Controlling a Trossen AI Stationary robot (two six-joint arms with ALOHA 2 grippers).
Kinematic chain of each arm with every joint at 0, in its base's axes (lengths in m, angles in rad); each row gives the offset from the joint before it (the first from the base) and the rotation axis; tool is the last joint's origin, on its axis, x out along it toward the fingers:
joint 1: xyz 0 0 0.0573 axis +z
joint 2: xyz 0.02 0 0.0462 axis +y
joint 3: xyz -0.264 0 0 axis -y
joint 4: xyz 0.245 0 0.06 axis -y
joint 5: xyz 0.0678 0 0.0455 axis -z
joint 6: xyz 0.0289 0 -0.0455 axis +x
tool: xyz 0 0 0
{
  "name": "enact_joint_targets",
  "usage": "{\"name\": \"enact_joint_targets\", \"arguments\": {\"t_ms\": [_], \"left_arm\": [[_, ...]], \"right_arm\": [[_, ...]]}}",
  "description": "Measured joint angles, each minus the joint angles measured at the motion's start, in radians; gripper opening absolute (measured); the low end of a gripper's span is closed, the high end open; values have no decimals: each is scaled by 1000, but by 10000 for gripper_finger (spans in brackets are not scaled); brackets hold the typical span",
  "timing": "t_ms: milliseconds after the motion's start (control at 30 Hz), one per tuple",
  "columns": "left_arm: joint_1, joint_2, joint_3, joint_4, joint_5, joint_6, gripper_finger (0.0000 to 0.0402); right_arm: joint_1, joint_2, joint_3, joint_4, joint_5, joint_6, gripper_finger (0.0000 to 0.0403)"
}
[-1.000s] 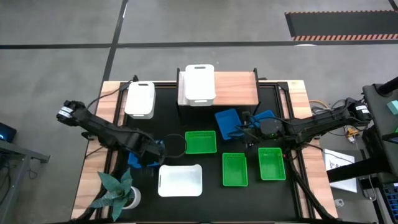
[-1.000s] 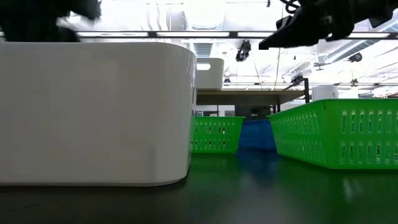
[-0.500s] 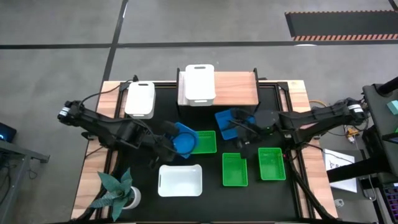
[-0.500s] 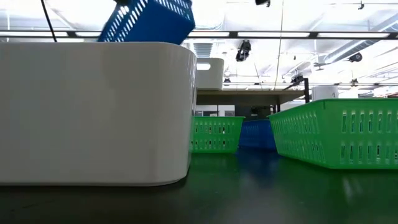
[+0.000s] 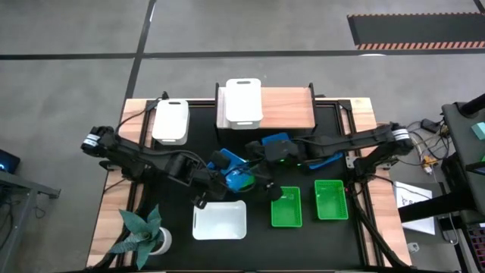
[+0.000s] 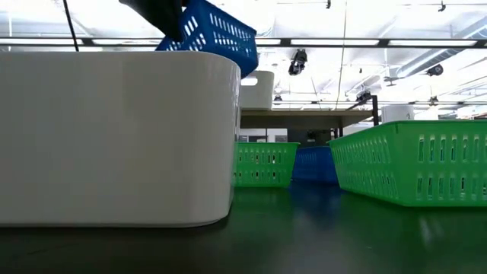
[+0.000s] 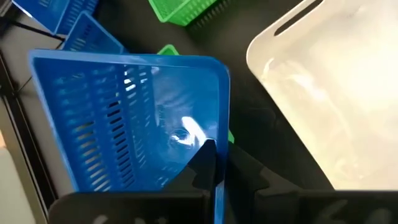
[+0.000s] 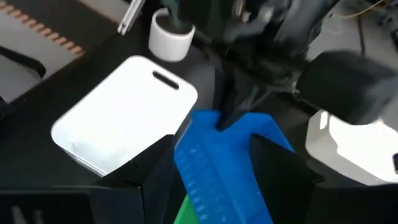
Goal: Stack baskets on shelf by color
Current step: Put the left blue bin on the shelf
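The left claw (image 5: 227, 176) is clamped on a blue basket (image 5: 235, 174), lifted over the table's (image 5: 258, 231) middle; the right claw (image 5: 265, 186) gapes wide around it (a handover, I'd guess). Right should close squarely on the rim before left releases.

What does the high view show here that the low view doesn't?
Only the high view: both arms, the shelf carrying a white basket, the plant. Only the low view: ceiling lights and the room behind. Both: the raised blue basket, the front white basket, green baskets.
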Motion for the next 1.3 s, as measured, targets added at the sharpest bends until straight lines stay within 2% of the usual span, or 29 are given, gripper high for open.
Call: {"name": "enact_joint_targets", "arguments": {"t_ms": [167,433,567,667,900,1133,1300], "left_arm": [[0,-17,-7,22,0,0,0],[-3,-24,4,71,-1,39,0],[-3,-23,3,97,-2,77,0],[-2,-23,2,123,-13,79,5],[-2,-23,2,164,-39,79,73],[-3,-36,2,195,-41,125,151],[-5,-89,2,201,-43,158,169]], "right_arm": [[-13,73,56,-55,-2,-15,201],[-40,114,62,-62,-52,-15,197],[-41,117,62,-70,-75,-33,174],[-42,117,62,-75,-124,-33,137],[-43,116,62,-85,-156,-36,19],[-43,96,62,-142,-154,-53,9],[-43,63,61,-239,-150,-32,9]]}}
